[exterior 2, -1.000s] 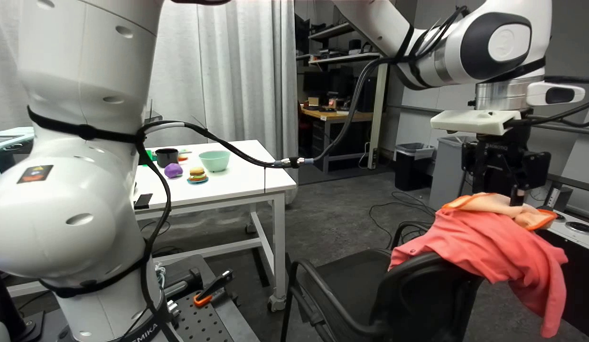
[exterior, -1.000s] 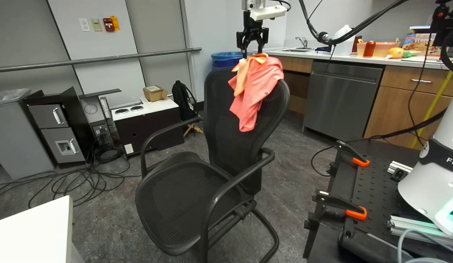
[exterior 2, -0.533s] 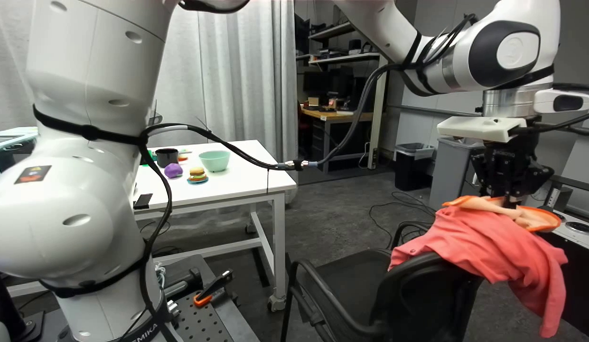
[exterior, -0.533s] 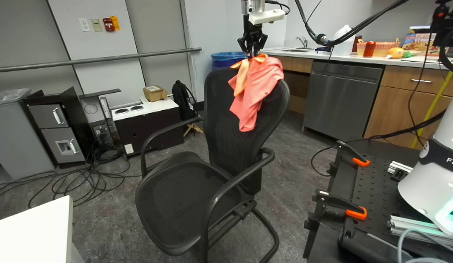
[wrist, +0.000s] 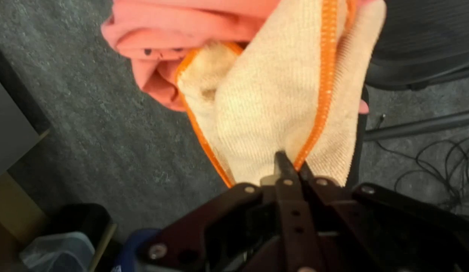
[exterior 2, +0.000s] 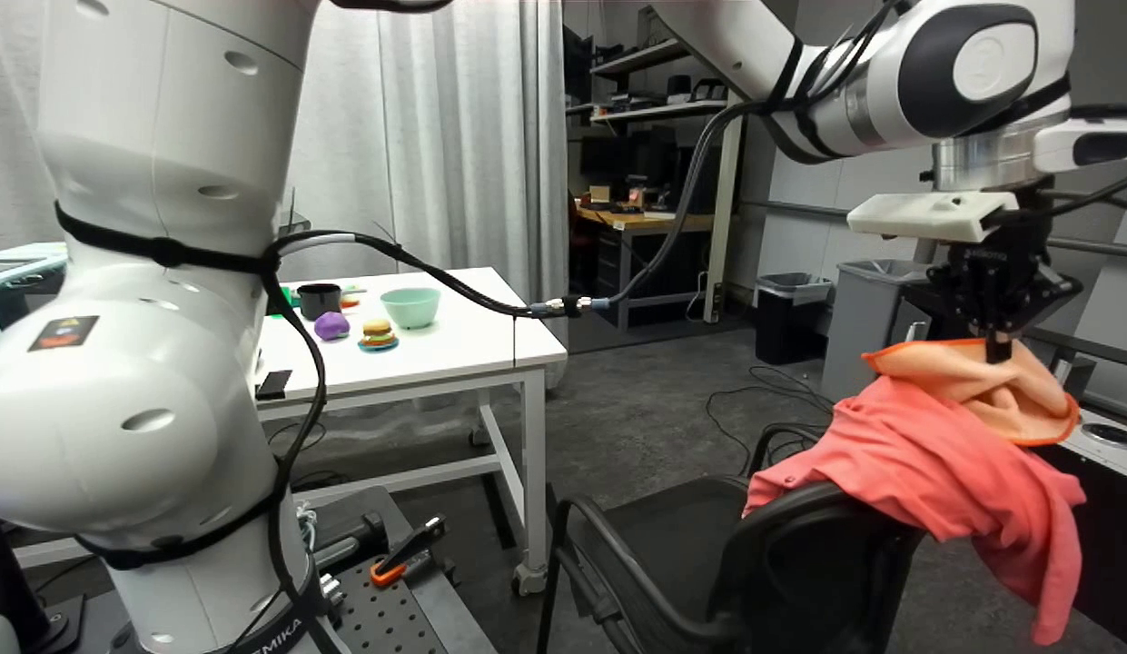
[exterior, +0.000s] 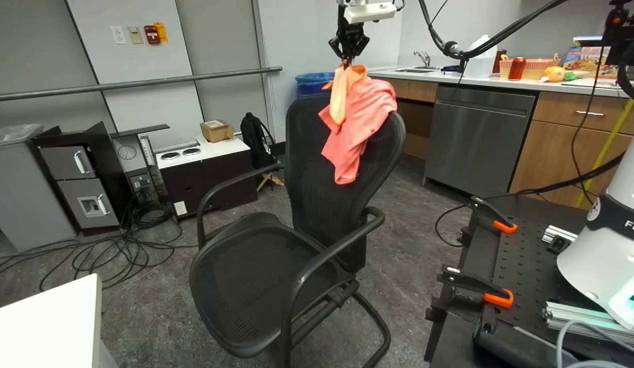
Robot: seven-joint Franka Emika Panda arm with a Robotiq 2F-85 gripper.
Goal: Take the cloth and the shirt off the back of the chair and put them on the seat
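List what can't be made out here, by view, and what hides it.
In the wrist view: pinched bit of cloth, hidden by the gripper.
In the wrist view: shirt, partly covered by the cloth, cut by the top edge.
In an exterior view: seat, partly hidden by the chair back.
In an exterior view: robot base, cut off by the right edge.
In an exterior view: any lettering on the red can, too small.

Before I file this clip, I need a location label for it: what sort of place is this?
Probably a robotics lab with a kitchen area: in an exterior view, the robot arm stands on a perforated black plate, and a faucet rises from the counter.
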